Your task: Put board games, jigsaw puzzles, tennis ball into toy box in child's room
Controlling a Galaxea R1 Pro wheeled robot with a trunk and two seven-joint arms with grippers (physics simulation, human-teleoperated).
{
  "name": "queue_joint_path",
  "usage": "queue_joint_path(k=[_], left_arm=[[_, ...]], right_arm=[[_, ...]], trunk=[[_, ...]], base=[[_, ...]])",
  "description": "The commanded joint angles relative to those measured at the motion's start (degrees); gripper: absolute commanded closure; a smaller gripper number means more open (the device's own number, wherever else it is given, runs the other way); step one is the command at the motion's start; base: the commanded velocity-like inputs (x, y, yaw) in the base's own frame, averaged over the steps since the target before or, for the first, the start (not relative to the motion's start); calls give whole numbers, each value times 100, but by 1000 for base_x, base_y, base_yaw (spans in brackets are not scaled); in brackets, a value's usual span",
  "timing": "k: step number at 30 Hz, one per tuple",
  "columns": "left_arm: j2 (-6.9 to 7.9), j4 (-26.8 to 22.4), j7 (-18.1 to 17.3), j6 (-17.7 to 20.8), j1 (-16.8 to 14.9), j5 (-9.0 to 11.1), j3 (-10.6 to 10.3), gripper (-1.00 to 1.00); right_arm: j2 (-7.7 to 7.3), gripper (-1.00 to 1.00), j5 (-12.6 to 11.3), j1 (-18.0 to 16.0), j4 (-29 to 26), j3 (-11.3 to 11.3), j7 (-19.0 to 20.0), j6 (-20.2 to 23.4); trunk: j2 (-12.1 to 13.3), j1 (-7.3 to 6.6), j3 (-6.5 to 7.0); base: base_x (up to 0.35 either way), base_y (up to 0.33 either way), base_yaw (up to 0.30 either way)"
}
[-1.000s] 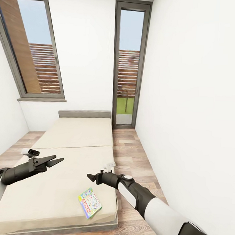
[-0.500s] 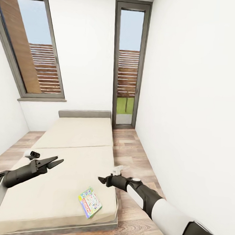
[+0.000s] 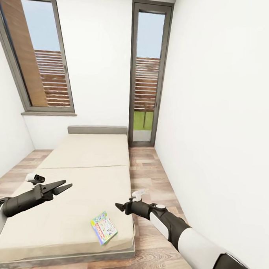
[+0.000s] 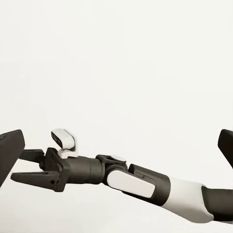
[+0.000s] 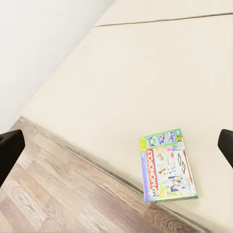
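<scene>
Near the foot corner of the bed (image 3: 90, 156), on its plain beige mattress, lay the Monopoly box (image 3: 103, 228), flat and close to the edge beside the wood-plank floor (image 3: 156, 179). You had your right gripper (image 3: 121, 206) hovering just off that side of the bed, near the box but not touching it; whether its fingers were parted or together I could not tell. Your left gripper (image 3: 62, 186) hung over the mattress, well apart from the box, fingers spread and holding nothing. The box looked like thin, stiff printed cardboard, probably light and smooth, so it could slide on the soft mattress. You would likely do best pinching it across one edge, perhaps where it nears the mattress corner.
</scene>
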Motion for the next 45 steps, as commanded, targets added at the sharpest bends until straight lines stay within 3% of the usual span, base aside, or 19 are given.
queue_joint_path(k=[1, 45], left_arm=[[1, -2, -14, 60, -4, 4, 1, -100], [1, 7, 18, 60, -3, 4, 1, -100]], right_arm=[[-2, -100, -60, -8, 0, 23, 7, 25], [-1, -100, -69, -11, -17, 15, 10, 35]], trunk=[[-13, 3, -13], [-13, 3, -13]], base=[[-58, 0, 0], [-66, 34, 0]])
